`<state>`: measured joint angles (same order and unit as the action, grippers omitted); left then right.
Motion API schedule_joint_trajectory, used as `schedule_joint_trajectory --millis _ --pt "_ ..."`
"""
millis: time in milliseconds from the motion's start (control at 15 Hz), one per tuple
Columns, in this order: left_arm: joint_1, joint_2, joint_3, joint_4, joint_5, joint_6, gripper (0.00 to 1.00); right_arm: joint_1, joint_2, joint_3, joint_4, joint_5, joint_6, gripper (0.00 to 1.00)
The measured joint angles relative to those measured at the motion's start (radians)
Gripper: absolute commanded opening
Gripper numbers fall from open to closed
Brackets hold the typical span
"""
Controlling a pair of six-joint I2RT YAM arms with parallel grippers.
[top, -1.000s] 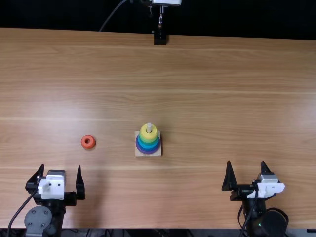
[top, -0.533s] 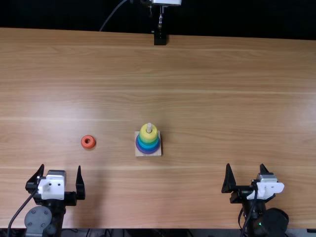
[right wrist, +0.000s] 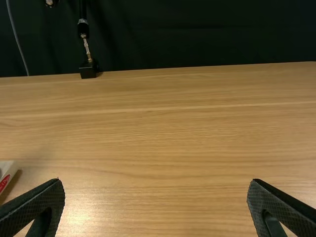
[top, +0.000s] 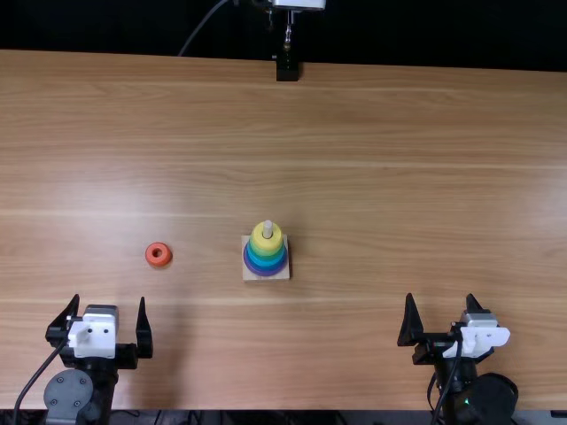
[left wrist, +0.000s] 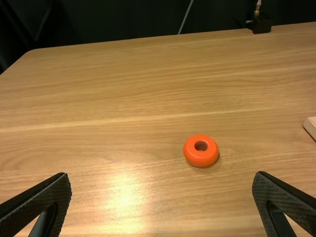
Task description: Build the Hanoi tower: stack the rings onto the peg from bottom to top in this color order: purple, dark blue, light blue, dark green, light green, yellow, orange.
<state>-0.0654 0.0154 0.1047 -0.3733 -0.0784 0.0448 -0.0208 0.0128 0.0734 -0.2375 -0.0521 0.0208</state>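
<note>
Near the bottom left of the top view, my left gripper (top: 108, 305) stands open; my right gripper (top: 440, 299) stands open near the bottom right. An orange ring (top: 159, 255) lies flat on the table, beyond the left gripper. On the square wooden base (top: 251, 274), a stack of rings narrows upward from purple through blues and greens to the yellow ring (top: 256, 240), with the pale peg tip (top: 267, 228) above it. In the left wrist view, the left gripper (left wrist: 162, 180) is spread wide, with the orange ring (left wrist: 191, 157) beyond it. The right gripper (right wrist: 156, 182) holds nothing.
The wooden table (top: 390, 195) extends around the base and the loose ring. At its far edge stands a black clamp mount (top: 287, 68) with a metal post. A corner of the wooden base (right wrist: 6, 173) shows in the right wrist view.
The right arm has shifted very slightly near its wrist. The left arm, the orange ring and the stack have stayed where they were.
</note>
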Motion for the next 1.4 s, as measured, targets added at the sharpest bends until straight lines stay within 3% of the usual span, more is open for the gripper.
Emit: schedule_joint_trajectory --millis 333,467,733,933,1133,1400 --pt "0.004 0.060 0.008 0.034 0.000 0.001 1.00 0.000 0.000 0.000 0.000 0.000 0.000 1.00" --pt "-0.003 0.275 0.074 0.043 -0.003 0.002 1.00 -0.001 0.000 0.000 0.000 0.000 -0.001 1.00" --pt "-0.026 0.613 0.414 0.075 0.000 0.001 1.00 -0.002 0.000 0.000 0.000 0.000 -0.001 1.00" --pt "-0.026 0.879 0.471 0.051 0.001 0.000 1.00 -0.002 0.000 0.000 -0.001 0.000 0.000 1.00" --pt "-0.026 1.162 0.718 -0.100 0.001 -0.001 1.00 -0.002 0.000 0.000 0.000 0.000 0.000 1.00" --pt "-0.026 1.427 0.969 -0.439 0.008 -0.002 1.00 -0.002 0.000 0.000 -0.001 0.000 -0.001 1.00"
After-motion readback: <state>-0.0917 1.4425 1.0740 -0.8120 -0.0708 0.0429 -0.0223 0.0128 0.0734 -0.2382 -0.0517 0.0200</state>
